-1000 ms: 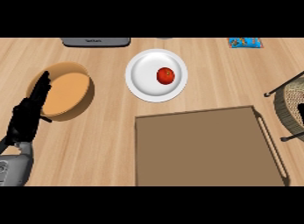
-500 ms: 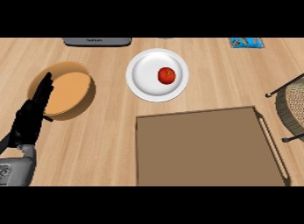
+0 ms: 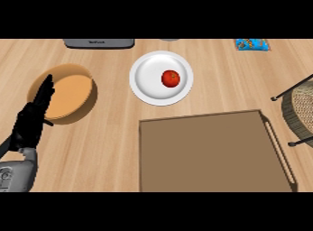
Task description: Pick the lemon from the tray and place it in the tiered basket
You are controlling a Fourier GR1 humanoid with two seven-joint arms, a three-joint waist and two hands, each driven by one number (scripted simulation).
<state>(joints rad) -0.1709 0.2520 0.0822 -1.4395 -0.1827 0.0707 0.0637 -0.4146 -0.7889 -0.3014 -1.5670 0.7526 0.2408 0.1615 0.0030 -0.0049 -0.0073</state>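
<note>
The brown wooden tray (image 3: 209, 153) lies at the lower middle of the head view, and no lemon shows on it or anywhere else. At the right edge stands the woven tiered basket (image 3: 310, 110) on its black wire frame, only partly in view. My left hand (image 3: 31, 122) is at the far left with fingers straight and pointing up, its tips over the edge of a tan wooden bowl (image 3: 71, 92). It holds nothing. My right hand is out of view.
A white plate (image 3: 145, 79) with a red round fruit (image 3: 171, 78) sits above the tray. A grey appliance edge (image 3: 98, 43) and a blue packet (image 3: 252, 44) lie along the counter's far side.
My right hand, which showed over the basket at the right edge one second ago, has left the view. The left hand has barely moved.
</note>
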